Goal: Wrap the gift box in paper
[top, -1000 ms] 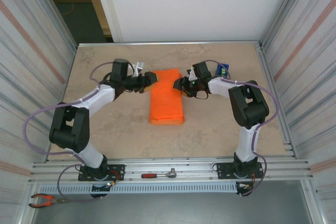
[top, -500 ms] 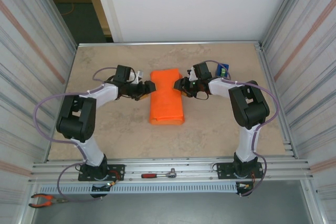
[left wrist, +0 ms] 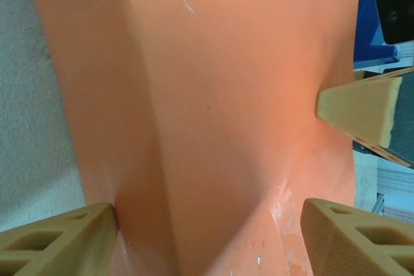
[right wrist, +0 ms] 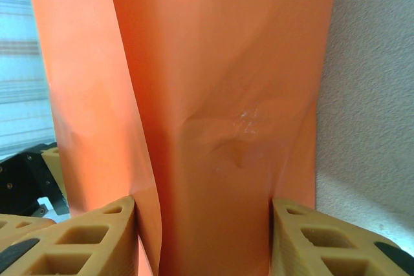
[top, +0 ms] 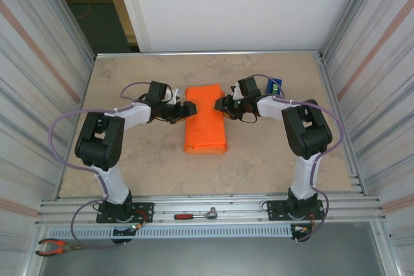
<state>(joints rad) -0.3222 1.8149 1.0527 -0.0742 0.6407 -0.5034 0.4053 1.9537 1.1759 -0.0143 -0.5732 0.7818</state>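
Beige stone-look table (top: 129, 166) sat between ribbed metal side walls (top: 39, 63), with a white wall behind. Folded orange paper (top: 206, 127) lay mid-table, bare tabletop all round it. At its left edge, the left gripper (top: 189, 109) straddled the paper with jaws spread wide, gripping nothing. The right gripper (top: 222, 105) pinched a fold, both fingers (right wrist: 97, 237) touching paper. Just behind it stood a blue tape dispenser (top: 274, 86). A wrench (top: 197, 214) lay on the front rail.
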